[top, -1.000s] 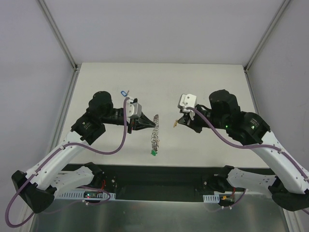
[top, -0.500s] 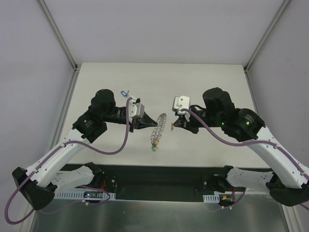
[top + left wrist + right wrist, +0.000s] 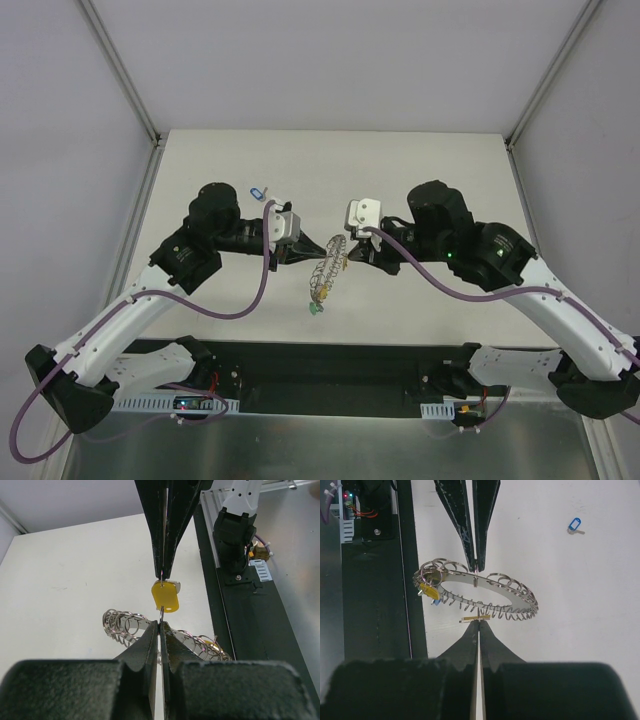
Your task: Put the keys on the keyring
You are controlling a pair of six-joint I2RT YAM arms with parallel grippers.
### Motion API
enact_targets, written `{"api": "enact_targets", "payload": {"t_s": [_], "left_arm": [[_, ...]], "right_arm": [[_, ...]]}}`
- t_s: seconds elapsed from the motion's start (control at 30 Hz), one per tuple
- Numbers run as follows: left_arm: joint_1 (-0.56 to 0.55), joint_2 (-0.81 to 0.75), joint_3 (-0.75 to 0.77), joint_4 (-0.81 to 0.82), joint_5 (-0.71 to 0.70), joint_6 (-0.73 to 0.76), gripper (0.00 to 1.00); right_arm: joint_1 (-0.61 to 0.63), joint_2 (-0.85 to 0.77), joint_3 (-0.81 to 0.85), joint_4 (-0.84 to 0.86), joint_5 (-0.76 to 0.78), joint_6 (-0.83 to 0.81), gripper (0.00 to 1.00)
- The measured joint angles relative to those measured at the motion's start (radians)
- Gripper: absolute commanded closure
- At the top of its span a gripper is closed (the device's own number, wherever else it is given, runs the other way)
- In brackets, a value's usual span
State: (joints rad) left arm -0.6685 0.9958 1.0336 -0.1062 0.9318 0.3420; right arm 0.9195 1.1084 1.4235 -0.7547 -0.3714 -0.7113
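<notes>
We see the left gripper (image 3: pixel 161 626) with its fingers pressed together on the rim of the keyring (image 3: pixel 495 585), holding the grey disc lifted off the white table (image 3: pixel 420 170) near the middle of the workspace, between the two arms. The right gripper (image 3: pixel 479 623) faces it from the opposite side, its fingers clamped on the yellow-tagged key (image 3: pixel 166 595), pinching the top of the tag so that the thin metal shaft points toward the ring. In the right wrist view we see this key edge-on, just beside the wire loops on the near rim; we cannot tell whether it touches them. Some keys already hang from the loops at one end of the ring: we make out a yellow tag (image 3: pixel 426 589) with a blue one just beside it, and from above a green tag (image 3: pixel 314 310) dangles at the ring's lower end. A blue-tagged key (image 3: pixel 574 525) lies alone on the table, well apart from the ring, behind the left arm.
</notes>
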Motion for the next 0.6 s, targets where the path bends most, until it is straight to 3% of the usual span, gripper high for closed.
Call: {"api": "enact_targets", "payload": {"t_s": [0.6], "left_arm": [[-0.014,0.014,0.015,-0.008,-0.027,0.011,1.00]], "right_arm": [[0.038,0.045,0.015,0.033,0.068,0.014,0.99]]}}
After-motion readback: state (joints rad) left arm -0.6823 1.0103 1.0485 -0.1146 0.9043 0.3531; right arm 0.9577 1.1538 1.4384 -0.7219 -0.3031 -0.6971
